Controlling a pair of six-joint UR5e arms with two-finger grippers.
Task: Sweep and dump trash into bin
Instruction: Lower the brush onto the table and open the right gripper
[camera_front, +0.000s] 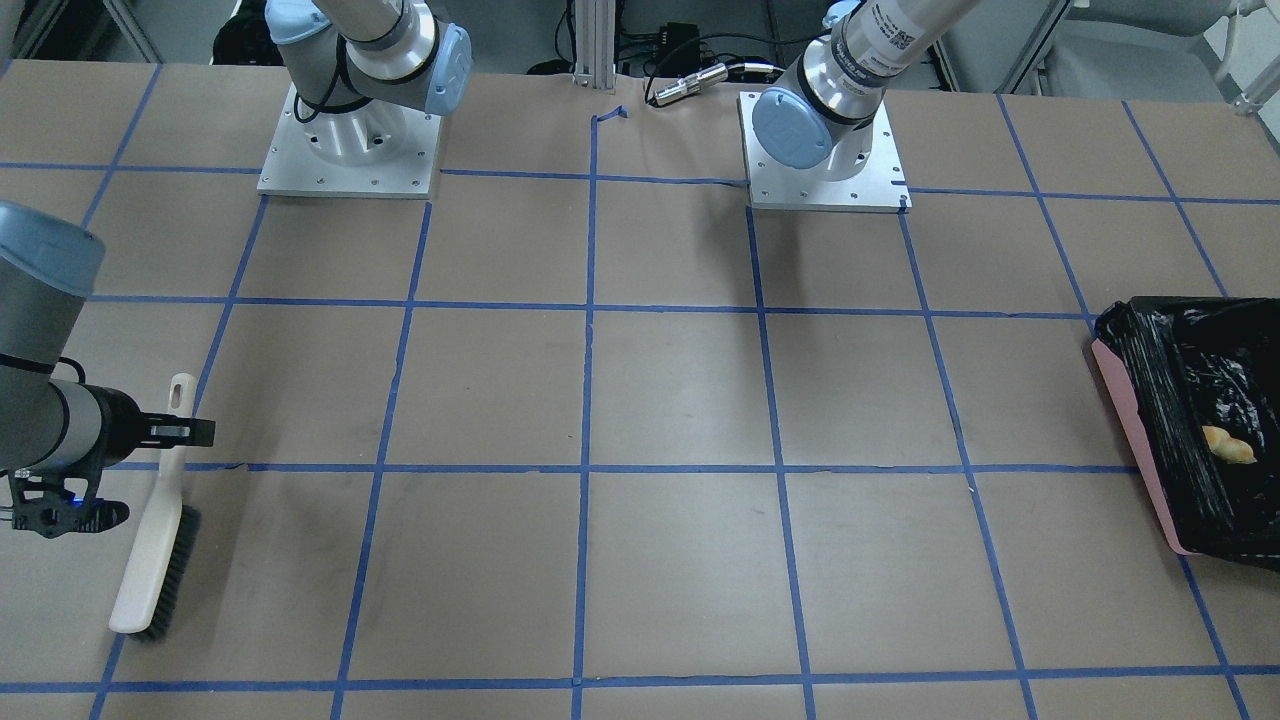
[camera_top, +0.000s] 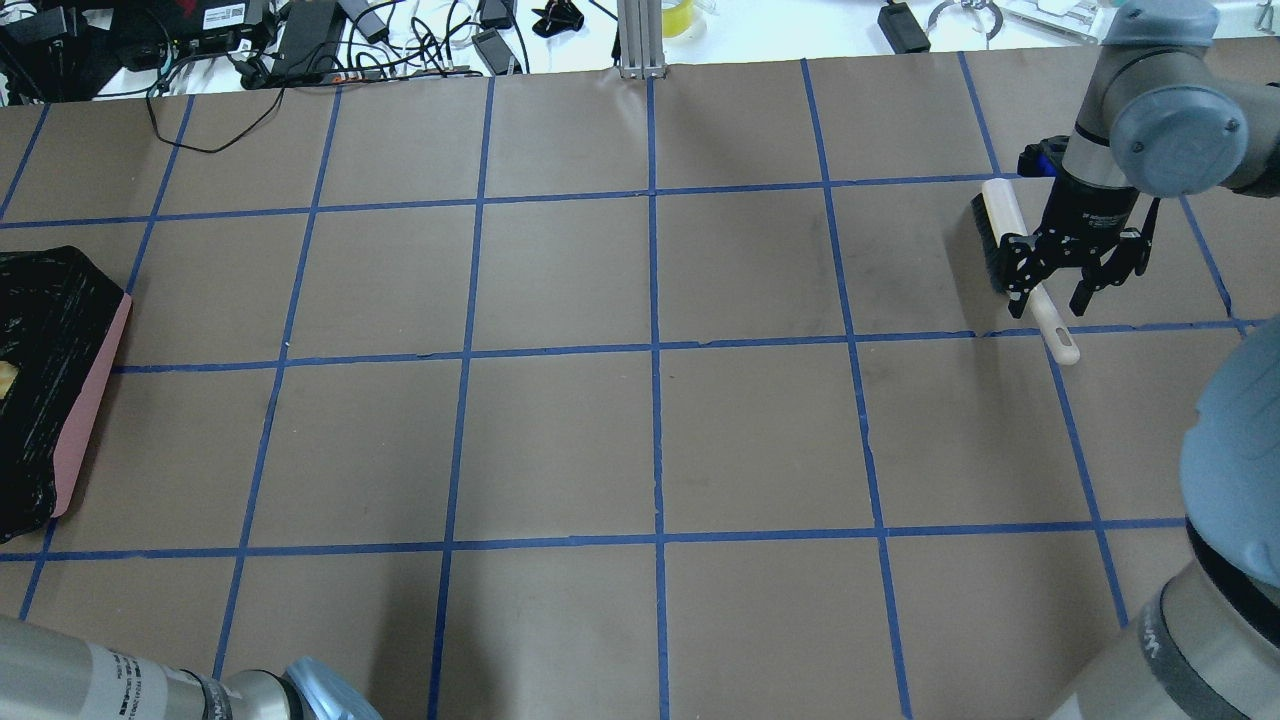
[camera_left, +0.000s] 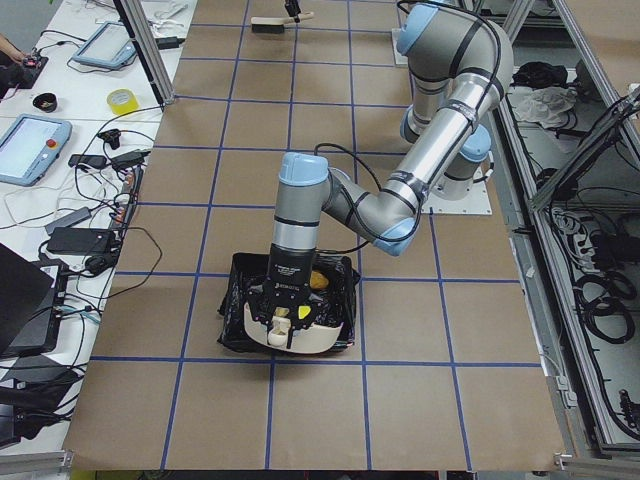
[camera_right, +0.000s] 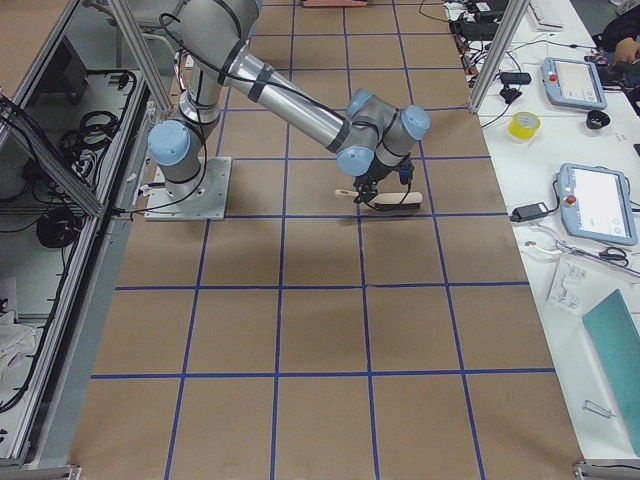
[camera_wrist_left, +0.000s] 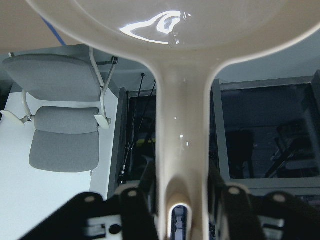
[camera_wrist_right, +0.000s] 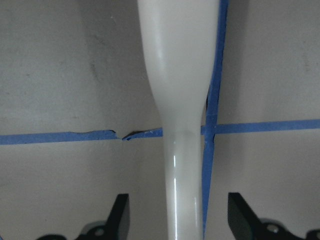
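The bin (camera_front: 1130, 440), pink-sided with a black bag, stands at the table's end; it also shows in the overhead view (camera_top: 95, 400) and the exterior left view (camera_left: 238, 300). A golden-brown lump (camera_front: 1228, 445) lies inside it; the other scraps are not clearly visible. My left gripper (camera_wrist_left: 180, 200) is shut on the handle of the beige dustpan (camera_wrist_left: 175, 30) and holds it tilted over the bin (camera_left: 300, 338). My right gripper (camera_top: 1050, 300) is open, its fingers (camera_wrist_right: 120, 217) either side of the handle of the beige brush (camera_wrist_right: 182, 100), which lies on the table (camera_front: 150, 560).
Blue tape lines grid the brown table (camera_top: 650, 440). The two arm bases (camera_front: 350, 150) stand at the robot's edge. Cables and devices (camera_top: 300, 40) lie beyond the far edge.
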